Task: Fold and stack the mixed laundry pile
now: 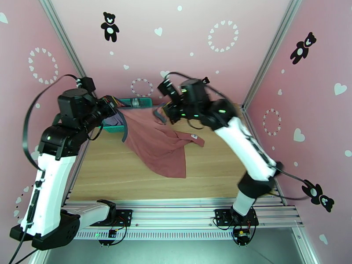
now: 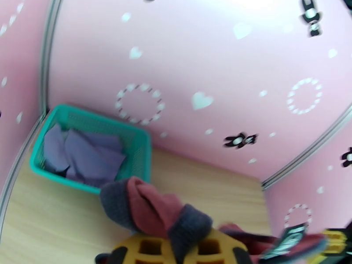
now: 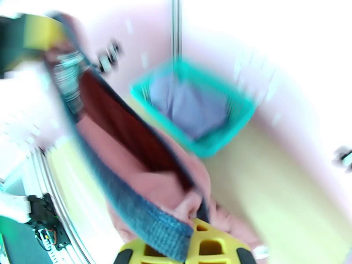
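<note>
The rust-red tank top with dark navy trim hangs stretched between both grippers, and its lower part drapes onto the wooden table. My left gripper is shut on a bunched strap of the tank top. My right gripper is shut on the other navy-trimmed edge. The grey-lavender shirt lies crumpled inside the teal mesh basket, behind the left gripper. The right wrist view is blurred and also catches the shirt in the basket.
The teal basket stands at the back left against the pink wall. Pink walls with aluminium posts close in the table on three sides. Bare wood lies in front of the hanging tank top and to its right.
</note>
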`<state>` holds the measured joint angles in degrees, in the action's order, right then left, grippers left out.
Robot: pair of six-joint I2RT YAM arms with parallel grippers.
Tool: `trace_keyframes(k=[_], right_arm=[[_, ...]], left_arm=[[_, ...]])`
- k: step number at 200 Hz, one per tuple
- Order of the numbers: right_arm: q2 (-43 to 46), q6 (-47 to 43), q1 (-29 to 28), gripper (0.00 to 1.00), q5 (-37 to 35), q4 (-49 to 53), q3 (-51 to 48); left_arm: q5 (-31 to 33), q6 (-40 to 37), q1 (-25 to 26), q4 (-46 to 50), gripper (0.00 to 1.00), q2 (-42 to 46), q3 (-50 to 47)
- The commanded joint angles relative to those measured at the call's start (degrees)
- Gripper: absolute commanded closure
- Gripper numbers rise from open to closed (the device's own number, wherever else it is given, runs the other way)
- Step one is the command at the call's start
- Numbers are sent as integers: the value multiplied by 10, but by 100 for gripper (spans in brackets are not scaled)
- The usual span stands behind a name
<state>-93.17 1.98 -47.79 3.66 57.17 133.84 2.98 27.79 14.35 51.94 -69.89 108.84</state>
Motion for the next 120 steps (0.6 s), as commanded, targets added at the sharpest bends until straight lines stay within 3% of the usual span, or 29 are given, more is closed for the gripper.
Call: trace_keyframes(k=[1,20,40,88,105,120], right_arm=[[23,-37,-10,100,39,93,5],[58,-40,-15,100,50,98,18],[88,-42,-15,100,15,92,18],[103,-114,-3,100,-257,32,-53],[96,-130,42,100,-330,-6,-97],[90,-118,99,100,-344,-25,-123]], left_arm=[[-25,-24,-3,2,100,-8,72],[-30,-27,-3,16,100,-16,132],[-44,-25,-3,17,100,-31,178],[-88,-14,9,-16,100,-129,227],[-103,-13,33,-43,100,-188,231],[-123,-16,62,-58,100,-263,264]])
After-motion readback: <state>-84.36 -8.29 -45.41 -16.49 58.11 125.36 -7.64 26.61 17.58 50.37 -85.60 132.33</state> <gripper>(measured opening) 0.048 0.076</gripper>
